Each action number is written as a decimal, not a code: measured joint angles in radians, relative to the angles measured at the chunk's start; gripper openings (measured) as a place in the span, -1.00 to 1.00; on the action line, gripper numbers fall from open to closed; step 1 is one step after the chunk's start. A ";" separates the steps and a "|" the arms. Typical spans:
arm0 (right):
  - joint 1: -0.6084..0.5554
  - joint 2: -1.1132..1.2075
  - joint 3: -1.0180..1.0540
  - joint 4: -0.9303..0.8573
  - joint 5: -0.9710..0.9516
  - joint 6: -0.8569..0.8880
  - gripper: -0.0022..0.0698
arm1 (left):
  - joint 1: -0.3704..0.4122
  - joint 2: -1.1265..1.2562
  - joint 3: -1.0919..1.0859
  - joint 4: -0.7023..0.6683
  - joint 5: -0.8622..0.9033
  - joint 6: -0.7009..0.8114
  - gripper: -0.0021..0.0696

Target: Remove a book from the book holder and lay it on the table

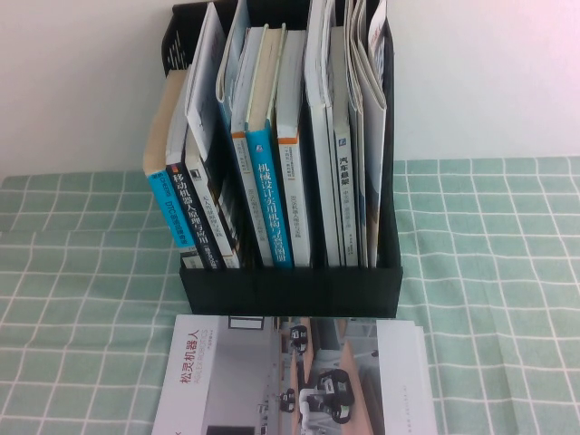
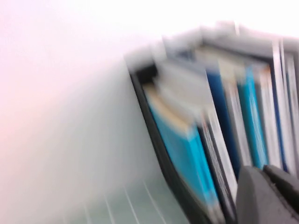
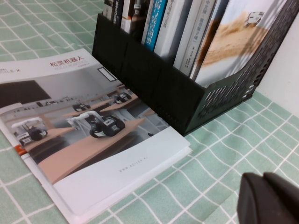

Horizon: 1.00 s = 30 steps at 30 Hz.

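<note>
item: thin glossy brochure, the book (image 1: 294,376), grey-and-white cover with a photo of small wheeled robots and a red chinese title. position: flat and face up on the table (image 1: 489,299), a surface under pale green cloth with a white grid check; its far edge lies just in front of the rack's low front wall.

item: black plastic upright file rack, the book holder (image 1: 290,290), with tall dividers and a perforated side wall. position: upright on the cloth, against a white wall. contents: blue-spined volumes (image 1: 269,204) and pale-spined books standing in the left and middle slots, several leaning; thin white magazines (image 1: 362,136) in the right slot.

item: right gripper (image 3: 268,198), dark grey fingers. position: above the cloth beside the brochure's near corner, apart from it and from the rack's perforated end. state: clenched on nothing.

item: left gripper (image 2: 266,193), dark grey fingers. position: in the air out in front of the rack, well short of the spines; view smeared. state: fingers seem pressed together with nothing between them, though the blur leaves this unsure.
</note>
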 joint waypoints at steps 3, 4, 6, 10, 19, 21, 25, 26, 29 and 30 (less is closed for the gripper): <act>0.000 0.000 0.000 0.000 0.000 0.000 -0.94 | 0.131 -0.091 0.089 -0.139 -0.161 0.115 -0.95; 0.000 0.000 0.000 0.000 0.000 0.000 -0.94 | 0.166 -0.115 0.129 -0.151 -0.205 0.105 -0.95; 0.000 0.000 0.000 0.002 0.000 0.000 -0.94 | 0.215 -0.155 0.205 -0.153 -0.244 0.046 -0.95; 0.000 0.000 0.000 0.002 0.000 0.000 -0.94 | 0.250 -0.178 0.355 -0.107 -0.221 -0.050 -0.95; 0.000 0.000 0.000 0.002 0.000 0.000 -0.94 | 0.252 -0.178 0.510 -0.070 -0.158 -0.079 -0.95; 0.000 0.000 0.000 0.002 0.000 0.000 -0.94 | 0.252 -0.178 0.512 -0.067 -0.128 -0.079 -0.95; 0.000 0.000 0.000 0.002 0.000 0.000 -0.94 | 0.252 -0.178 0.512 -0.067 -0.102 -0.082 -0.95; 0.000 0.000 0.000 0.002 0.000 0.000 -0.94 | 0.252 -0.178 0.512 -0.067 -0.102 -0.083 -0.95; 0.000 0.000 0.000 0.002 0.000 0.000 -0.94 | 0.252 -0.178 0.512 -0.061 -0.100 -0.083 -0.95; 0.000 0.000 0.000 0.002 0.000 0.000 -0.94 | 0.252 -0.178 0.512 -0.060 -0.100 -0.083 -0.95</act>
